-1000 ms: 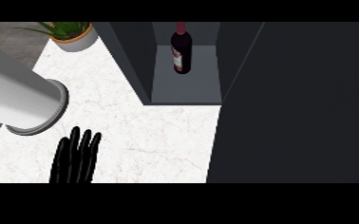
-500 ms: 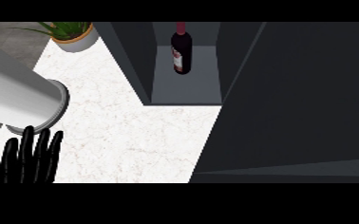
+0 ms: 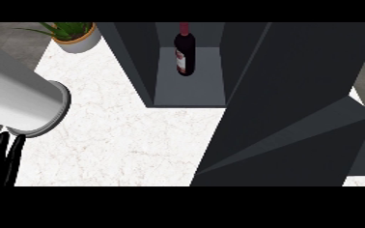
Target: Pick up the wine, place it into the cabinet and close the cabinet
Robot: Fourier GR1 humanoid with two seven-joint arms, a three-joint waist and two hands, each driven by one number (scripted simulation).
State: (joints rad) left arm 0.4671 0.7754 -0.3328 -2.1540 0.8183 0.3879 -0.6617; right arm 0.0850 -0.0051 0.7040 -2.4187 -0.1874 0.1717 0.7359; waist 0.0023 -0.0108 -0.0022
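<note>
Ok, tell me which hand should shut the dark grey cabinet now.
Probably right. The dark red wine bottle stands in the open dark grey cabinet, whose door panel spreads across the view's right. The black left hand shows at the lower left edge, far from it. The right hand is unseen.

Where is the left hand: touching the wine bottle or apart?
Apart. Head view: left hand at the lower left edge, wine bottle inside the cabinet.

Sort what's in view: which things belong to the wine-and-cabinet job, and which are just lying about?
Job:
wine bottle, standing inside the cabinet
cabinet, open
cabinet door, not yet closed
left hand, at the lower left edge

Lying about:
potted plant, back left
</note>
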